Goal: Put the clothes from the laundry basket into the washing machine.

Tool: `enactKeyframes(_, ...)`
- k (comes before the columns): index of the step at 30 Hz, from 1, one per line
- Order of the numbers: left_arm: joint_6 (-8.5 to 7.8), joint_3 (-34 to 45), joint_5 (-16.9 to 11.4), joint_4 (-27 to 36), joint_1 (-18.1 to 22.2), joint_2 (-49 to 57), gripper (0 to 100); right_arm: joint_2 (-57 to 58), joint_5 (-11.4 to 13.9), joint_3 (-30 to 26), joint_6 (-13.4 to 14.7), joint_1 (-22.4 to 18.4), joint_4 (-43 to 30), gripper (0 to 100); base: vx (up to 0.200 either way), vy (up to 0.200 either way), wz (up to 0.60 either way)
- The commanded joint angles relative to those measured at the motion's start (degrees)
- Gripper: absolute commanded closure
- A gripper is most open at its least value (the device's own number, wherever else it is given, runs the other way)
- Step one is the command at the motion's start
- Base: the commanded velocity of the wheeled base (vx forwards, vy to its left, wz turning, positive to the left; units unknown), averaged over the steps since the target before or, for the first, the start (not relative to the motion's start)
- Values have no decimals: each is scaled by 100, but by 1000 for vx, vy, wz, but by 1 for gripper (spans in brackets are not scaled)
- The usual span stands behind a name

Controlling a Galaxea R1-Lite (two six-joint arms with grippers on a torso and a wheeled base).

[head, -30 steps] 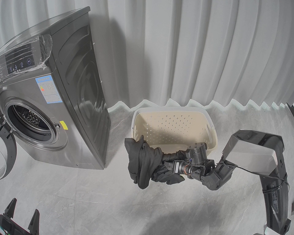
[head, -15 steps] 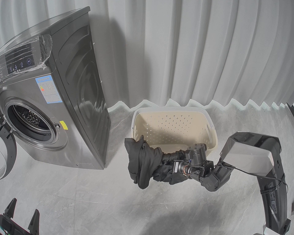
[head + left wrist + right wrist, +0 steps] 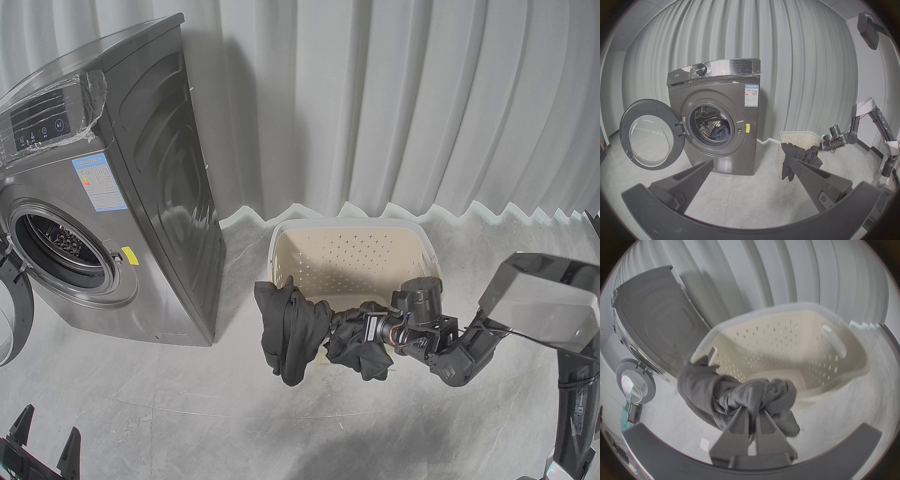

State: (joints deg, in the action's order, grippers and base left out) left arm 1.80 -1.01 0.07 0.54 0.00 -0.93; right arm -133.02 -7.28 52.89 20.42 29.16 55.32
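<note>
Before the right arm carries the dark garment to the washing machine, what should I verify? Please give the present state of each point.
1. Right gripper shut on the dark garment: ok.
2. Garment free of the laundry basket: not ok; one end hangs over the basket's near corner.
3. That end not caught on the rim: cannot tell.
4. Washing machine door swung open: ok.
5. Room in the drum: ok; a blue cloth lies low inside.
6. Left gripper open, holding nothing, low in front of the machine: ok.
</note>
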Motion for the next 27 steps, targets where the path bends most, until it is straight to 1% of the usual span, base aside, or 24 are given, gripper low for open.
enactKeyframes(1,4,92,1,-1,0,93,0,1270,-90,-456,-143,11,339,100,0,0,0)
enactKeyframes(3,4,92,1,-1,0,93,0,1437,-90,-535,-143,20,357,100,0,0,0)
enactKeyframes(4,4,92,1,-1,0,93,0,1745,-90,-675,-152,28,383,100,0,0,0)
enactKeyframes(6,4,92,1,-1,0,93,0,2035,-98,-781,-161,20,392,100,0,0,0)
enactKeyframes(10,4,92,1,-1,0,93,0,2580,-90,-956,-275,20,418,100,0,0,0)
enactKeyframes(16,-5,92,1,-1,0,93,0,3169,-90,-1088,-328,116,655,100,0,0,0)
enactKeyframes(18,-31,92,-7,-1,0,93,0,3362,-90,-1167,-372,125,717,100,0,0,0)
enactKeyframes(19,-75,92,-34,-1,0,93,0,3485,-90,-1203,-477,125,805,100,0,0,0)
enactKeyframes(20,-75,92,-78,-1,0,93,0,3564,-90,-1194,-548,125,858,100,0,0,0)
enactKeyframes(22,-66,92,-86,-1,0,93,0,3608,-81,-1194,-574,125,875,100,0,0,0)
enactKeyframes(26,-5,92,-60,-1,0,93,0,3880,-63,-1264,-838,230,884,100,0,0,0)
enactKeyframes(27,-5,92,-60,-1,0,93,0,3889,-63,-1273,-847,230,893,100,0,0,0)
